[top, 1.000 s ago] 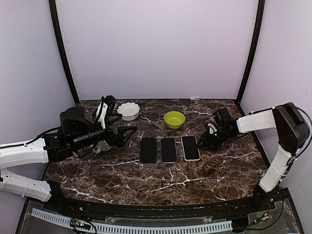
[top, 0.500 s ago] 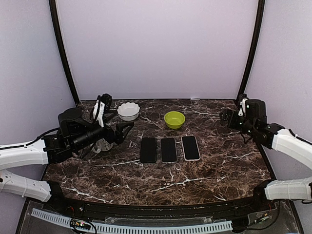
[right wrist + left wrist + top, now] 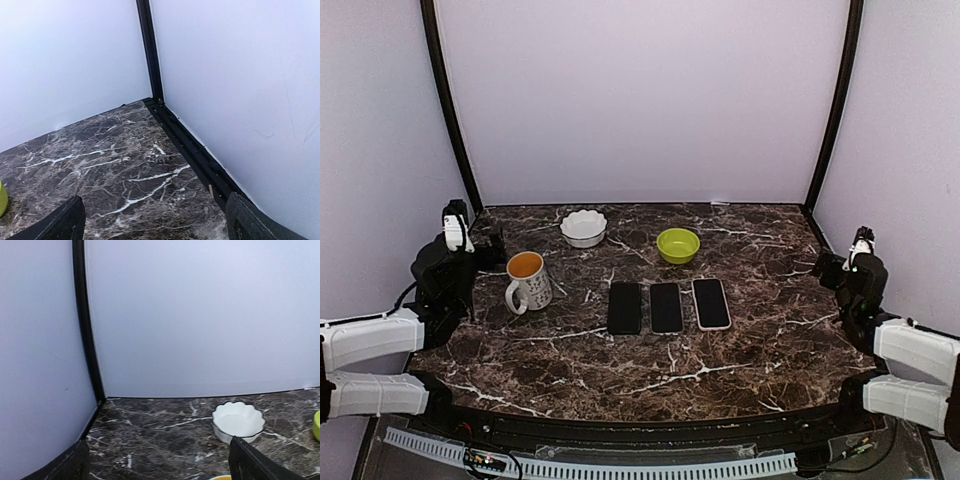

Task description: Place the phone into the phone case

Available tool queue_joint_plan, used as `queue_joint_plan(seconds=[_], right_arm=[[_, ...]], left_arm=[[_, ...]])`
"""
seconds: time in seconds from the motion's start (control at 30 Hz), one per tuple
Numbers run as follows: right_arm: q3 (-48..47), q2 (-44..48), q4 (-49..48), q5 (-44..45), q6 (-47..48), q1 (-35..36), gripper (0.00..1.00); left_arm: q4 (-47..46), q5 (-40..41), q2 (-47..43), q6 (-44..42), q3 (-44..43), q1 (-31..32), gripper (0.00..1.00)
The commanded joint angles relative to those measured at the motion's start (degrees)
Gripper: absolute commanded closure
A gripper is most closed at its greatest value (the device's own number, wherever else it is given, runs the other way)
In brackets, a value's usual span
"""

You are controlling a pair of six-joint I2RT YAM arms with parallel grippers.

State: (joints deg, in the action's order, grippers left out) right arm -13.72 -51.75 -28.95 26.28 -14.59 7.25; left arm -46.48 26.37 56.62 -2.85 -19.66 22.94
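Three flat phone-sized slabs lie side by side at the table's middle in the top view. Two are all black (image 3: 625,307) (image 3: 666,307); whether each is a phone or a phone case I cannot tell. The right one (image 3: 711,303) has a dark face inside a pale rim, like a phone lying in a light case. My left gripper (image 3: 488,242) (image 3: 160,474) is drawn back at the left edge, open and empty. My right gripper (image 3: 826,266) (image 3: 157,231) is at the right edge, open and empty. Neither wrist view shows the slabs.
A white mug (image 3: 528,280) with an orange inside stands left of the slabs. A white scalloped bowl (image 3: 584,228) (image 3: 238,421) and a green bowl (image 3: 678,245) sit at the back. Black frame posts (image 3: 150,50) and pale walls enclose the marble table (image 3: 720,370).
The right gripper left the pale-rimmed slab, opened, and the arm drew back to the right edge. The left arm pulled back from beside the mug to the left edge.
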Motion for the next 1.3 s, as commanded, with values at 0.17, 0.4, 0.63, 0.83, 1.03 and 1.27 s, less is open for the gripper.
queue_joint_plan(seconds=[0.17,0.4,0.63,0.83,1.03,1.27], right_arm=[[10.51,-9.54,-31.19,-3.55,0.67,-6.55,0.02],[11.60,-16.40,-42.03,-8.22,3.38,-6.69,0.02],[11.52,-26.30,-54.47,-10.36,6.21,-9.96,0.02],[7.59,-35.63,-57.01,-15.07,7.70,-10.39,0.02],[1.55,-36.35,-46.38,-22.58,8.71,-11.81,0.02],[0.68,-36.64,-45.48,-23.88,9.14,-11.82,0.02]], left_arm=[[-14.98,3.04,14.13,-10.96,5.47,-7.01,0.01],[-31.71,1.62,29.41,-8.49,6.92,-11.06,0.01],[-31.08,-4.15,31.28,-4.83,6.00,-14.85,0.01],[-39.65,-6.70,35.41,-4.69,9.18,-15.44,0.01],[-36.31,-7.08,35.28,-3.76,7.60,-16.22,0.01],[-35.39,-7.08,35.14,-3.53,7.38,-16.34,0.01]])
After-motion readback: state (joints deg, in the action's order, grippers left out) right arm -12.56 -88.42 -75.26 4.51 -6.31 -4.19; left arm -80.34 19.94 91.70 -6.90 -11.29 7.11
